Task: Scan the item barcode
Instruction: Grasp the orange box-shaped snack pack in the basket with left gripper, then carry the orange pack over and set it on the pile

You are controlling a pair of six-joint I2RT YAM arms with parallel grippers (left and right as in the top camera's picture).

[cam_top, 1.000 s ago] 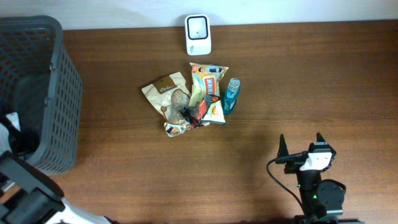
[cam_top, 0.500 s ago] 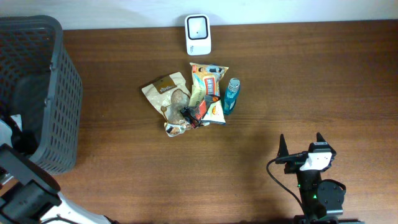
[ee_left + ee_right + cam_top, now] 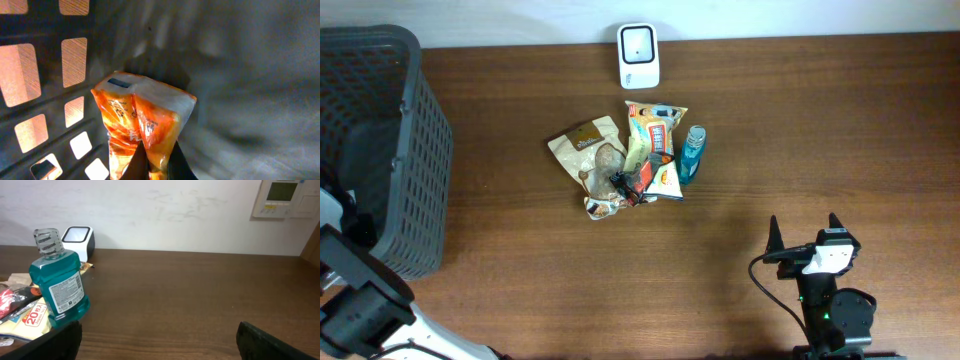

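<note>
left claw [image 3: 156, 165] is clamped on an orange snack bag [image 3: 142, 125] inside the basket [image 3: 50, 65]; right claw [image 3: 160, 342] gapes wide, mouthwash bottle [image 3: 59, 287] ahead-left

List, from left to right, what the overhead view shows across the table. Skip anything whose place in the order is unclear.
basket → brown pouch → snack bag → mouthwash bottle → right hand
</note>
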